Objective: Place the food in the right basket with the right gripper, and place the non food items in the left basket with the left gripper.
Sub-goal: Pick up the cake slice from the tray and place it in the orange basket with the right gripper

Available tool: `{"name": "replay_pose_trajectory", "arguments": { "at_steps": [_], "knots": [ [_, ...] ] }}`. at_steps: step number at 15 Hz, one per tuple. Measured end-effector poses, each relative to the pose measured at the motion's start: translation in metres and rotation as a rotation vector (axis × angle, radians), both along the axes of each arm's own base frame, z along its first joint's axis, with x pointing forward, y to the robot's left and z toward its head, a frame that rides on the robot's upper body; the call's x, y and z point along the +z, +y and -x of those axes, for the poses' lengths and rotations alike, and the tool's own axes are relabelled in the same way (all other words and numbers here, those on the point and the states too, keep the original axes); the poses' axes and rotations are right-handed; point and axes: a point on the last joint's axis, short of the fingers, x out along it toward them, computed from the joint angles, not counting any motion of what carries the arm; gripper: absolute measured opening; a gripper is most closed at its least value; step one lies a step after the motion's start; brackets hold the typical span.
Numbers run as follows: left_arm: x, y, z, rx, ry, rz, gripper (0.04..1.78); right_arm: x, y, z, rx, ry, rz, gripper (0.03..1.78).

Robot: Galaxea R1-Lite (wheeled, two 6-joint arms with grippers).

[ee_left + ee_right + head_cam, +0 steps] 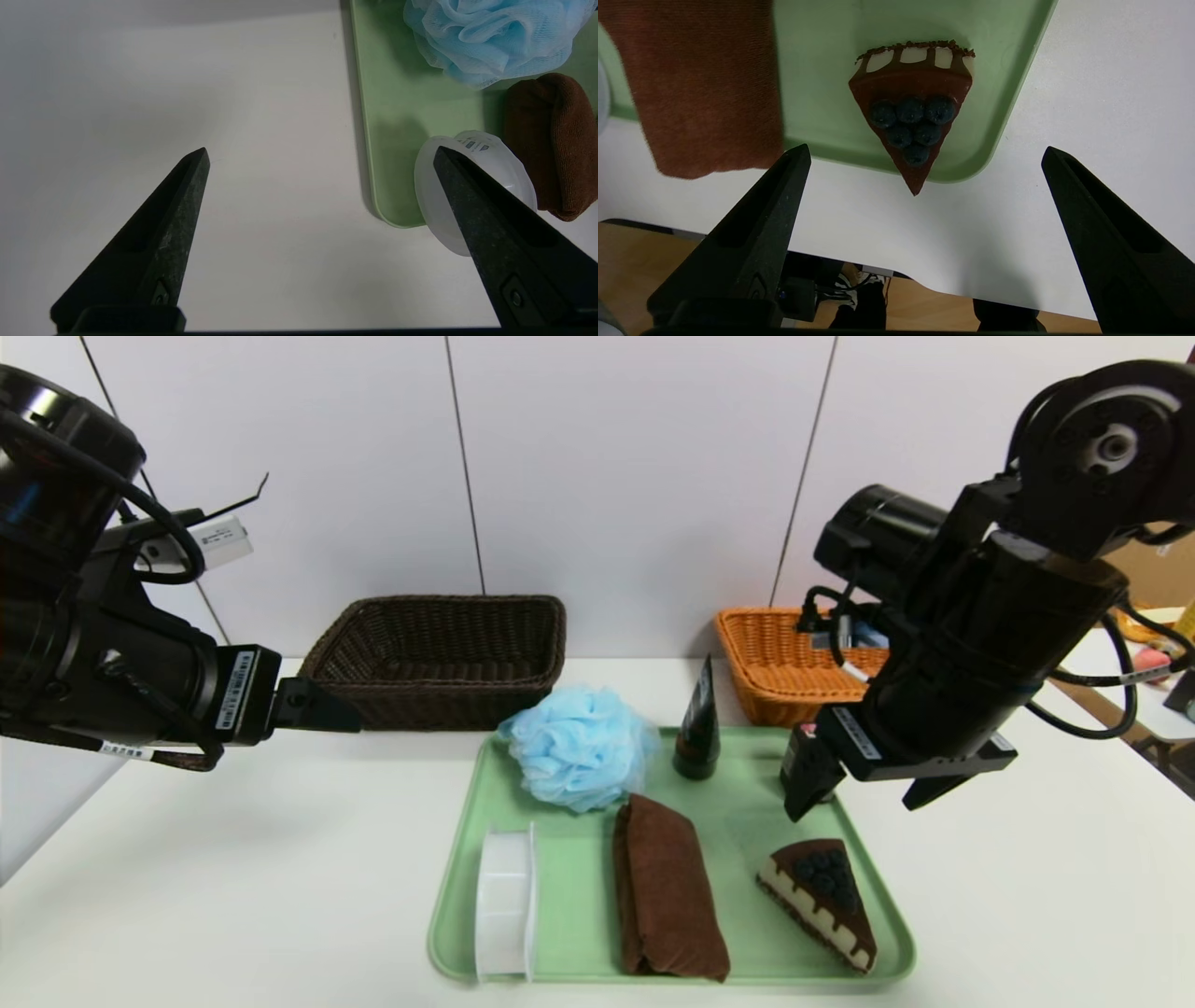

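Observation:
On the green tray lie a light-blue bath puff, a black cone tube, a folded brown towel, a round white tub on its side, and a blueberry cake wedge. A small black carton stands at the tray's far right, mostly hidden behind my right gripper. That gripper is open and empty, hovering above the tray's right edge, over the cake. My left gripper is open and empty above the table, left of the tray and in front of the dark brown basket.
The orange-tan basket stands behind the tray's right corner, partly hidden by my right arm. The left wrist view shows the puff, towel, tub and tray edge. The table's front edge shows in the right wrist view.

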Motion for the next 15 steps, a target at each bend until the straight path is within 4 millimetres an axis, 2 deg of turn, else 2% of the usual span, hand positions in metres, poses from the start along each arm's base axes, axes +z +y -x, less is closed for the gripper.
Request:
{"name": "replay_pose_trajectory", "arguments": {
  "at_steps": [3, 8, 15],
  "knots": [
    [-0.001, 0.000, 0.001, -0.001, 0.002, -0.001, 1.69, -0.020, 0.011, -0.002, 0.006, 0.051, 0.066, 1.71],
    [-0.002, 0.001, 0.004, -0.006, 0.005, -0.001, 1.69, -0.042, 0.014, -0.003, -0.018, 0.102, 0.077, 1.71],
    [-0.003, 0.001, 0.007, -0.010, 0.011, -0.002, 1.69, -0.061, 0.017, -0.003, -0.009, 0.139, 0.060, 1.71]
  ]
}}
